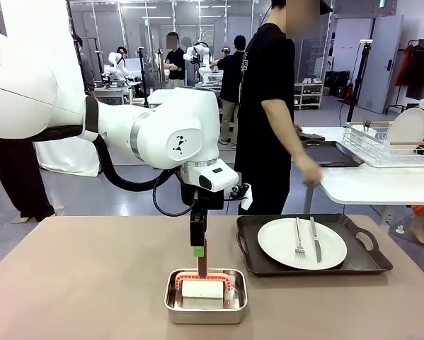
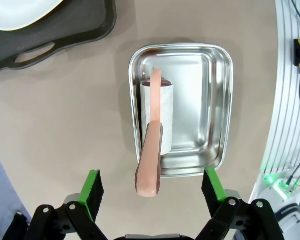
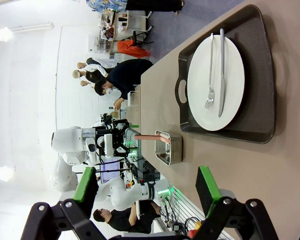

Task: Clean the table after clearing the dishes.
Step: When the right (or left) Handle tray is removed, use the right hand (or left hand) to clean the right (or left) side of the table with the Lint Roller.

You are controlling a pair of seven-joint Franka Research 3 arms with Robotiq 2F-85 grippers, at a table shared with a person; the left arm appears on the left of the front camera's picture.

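Note the left arm (image 1: 162, 127): it comes in from the robot's left, reaches to the middle of the desk (image 1: 77, 283) and turns its wrist straight down over the steel pan (image 1: 205, 315). You see the left jaws wide apart. Their green pads (image 2: 91, 192) stand either side of the pink handle (image 2: 150, 165), and neither touches it. The right jaws are also apart with nothing between them. Their view is rolled, so the desk runs sideways.

The desk top is plain matte tan-brown. Beyond its far edge a person stands side-on with one hand (image 1: 311, 172) lowered beside a small white table (image 1: 367, 188). That table carries a wire rack (image 1: 381, 150) with a white plate (image 1: 408, 129) standing in it, and a second dark tray (image 1: 332, 152).

Containers:
- The pan sits at the near middle of the desk. It holds a white roll (image 2: 157, 117) lying flat, with the handle rising up out of the pan.
- A dark handled tray (image 1: 250, 258) sits just right of the pan, apart from it. It holds one round white plate (image 1: 275, 241).
- A fork (image 1: 299, 239) and a knife (image 1: 315, 241) lie side by side on that plate.
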